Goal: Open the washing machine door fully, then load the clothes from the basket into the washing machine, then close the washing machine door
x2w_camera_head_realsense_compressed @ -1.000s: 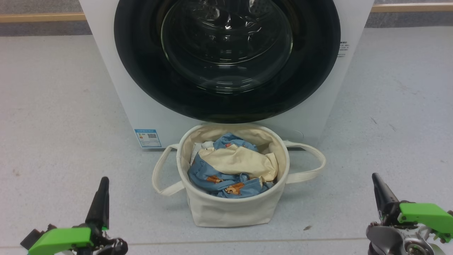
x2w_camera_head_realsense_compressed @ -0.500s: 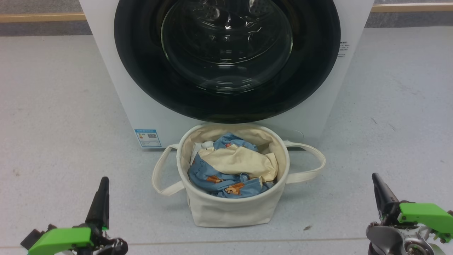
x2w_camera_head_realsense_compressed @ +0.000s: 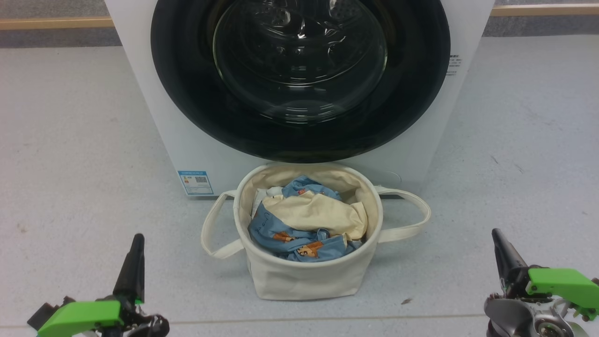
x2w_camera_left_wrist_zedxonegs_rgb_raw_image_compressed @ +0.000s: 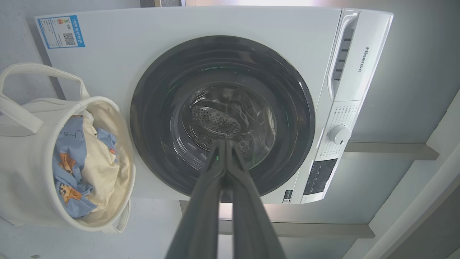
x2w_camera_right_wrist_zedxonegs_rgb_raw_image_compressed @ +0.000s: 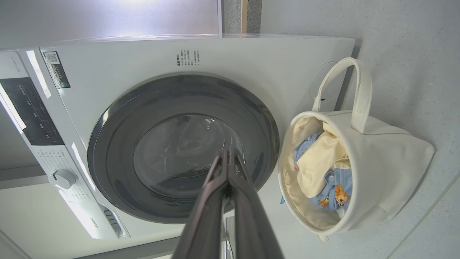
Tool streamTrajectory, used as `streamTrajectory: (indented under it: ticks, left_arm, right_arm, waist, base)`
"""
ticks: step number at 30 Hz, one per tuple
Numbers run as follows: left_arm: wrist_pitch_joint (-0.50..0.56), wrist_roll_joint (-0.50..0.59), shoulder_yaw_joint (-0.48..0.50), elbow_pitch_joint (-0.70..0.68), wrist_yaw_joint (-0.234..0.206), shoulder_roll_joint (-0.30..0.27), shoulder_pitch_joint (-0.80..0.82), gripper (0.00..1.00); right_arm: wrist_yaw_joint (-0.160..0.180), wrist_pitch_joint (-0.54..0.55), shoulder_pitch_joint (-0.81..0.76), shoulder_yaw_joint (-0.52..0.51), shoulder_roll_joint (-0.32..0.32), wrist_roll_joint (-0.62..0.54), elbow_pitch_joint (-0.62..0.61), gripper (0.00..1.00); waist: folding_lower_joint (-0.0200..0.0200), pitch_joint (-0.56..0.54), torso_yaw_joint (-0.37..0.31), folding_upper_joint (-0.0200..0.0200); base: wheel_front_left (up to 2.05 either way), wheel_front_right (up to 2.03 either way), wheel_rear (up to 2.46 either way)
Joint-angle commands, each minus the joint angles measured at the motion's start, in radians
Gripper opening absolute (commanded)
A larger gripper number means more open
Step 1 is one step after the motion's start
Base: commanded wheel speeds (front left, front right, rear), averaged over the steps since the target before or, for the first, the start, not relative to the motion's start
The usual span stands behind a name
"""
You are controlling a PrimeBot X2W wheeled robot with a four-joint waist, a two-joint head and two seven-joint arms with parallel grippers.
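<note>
Door ajar, laundry waiting: the washing machine door (x2w_camera_head_realsense_compressed: 299, 79) sits slightly open on the white washing machine (x2w_camera_head_realsense_compressed: 154, 135). Its top is cut off by the head view's upper edge, and the perforated drum (x2w_camera_left_wrist_zedxonegs_rgb_raw_image_compressed: 215, 122) shows only dimly through it. Just below, on the grey floor (x2w_camera_head_realsense_compressed: 70, 164), the cream basket (x2w_camera_head_realsense_compressed: 304, 281) holds the clothes (x2w_camera_head_realsense_compressed: 304, 224), their lower folds hidden by its wall. The left gripper (x2w_camera_head_realsense_compressed: 136, 239) and right gripper (x2w_camera_head_realsense_compressed: 497, 234) hover well apart from the basket, jaws pressed together, bodies partly cut off.
</note>
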State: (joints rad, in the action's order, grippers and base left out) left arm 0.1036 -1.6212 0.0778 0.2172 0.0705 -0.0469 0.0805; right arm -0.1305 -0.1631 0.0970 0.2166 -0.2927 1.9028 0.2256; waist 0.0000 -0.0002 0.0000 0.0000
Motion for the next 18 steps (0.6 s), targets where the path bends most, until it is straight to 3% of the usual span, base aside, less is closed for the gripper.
streamTrajectory:
  ticks: [1,10,11,18]
  left_arm:
    - [0.005,0.009,0.033,-0.038,-0.001,-0.007,0.024,0.00]
    - [0.005,0.009,0.033,-0.038,-0.001,-0.007,0.024,0.00]
    - [0.000,0.000,0.000,0.002,0.000,0.001,0.000,1.00]
    - [-0.004,0.000,0.000,0.063,0.000,0.003,-0.013,1.00]
  right_arm:
    - [0.000,-0.007,0.025,0.016,-0.025,0.007,-0.038,0.00]
    - [0.000,-0.008,0.025,0.016,-0.025,0.007,-0.038,0.00]
    - [0.000,0.000,0.000,0.001,0.001,0.000,0.002,1.00]
    - [0.000,-0.002,-0.013,0.009,0.025,-0.005,0.057,1.00]
  waist:
    - [0.0000,0.000,0.000,0.0000]
    - [0.0000,0.000,0.000,0.0000]
    - [0.0000,0.000,0.000,0.0000]
    - [0.0004,0.002,0.001,0.0000]
  base:
    - [0.00,0.00,0.00]
    - [0.00,0.00,0.00]
    - [0.00,0.00,0.00]
    - [0.00,0.00,0.00]
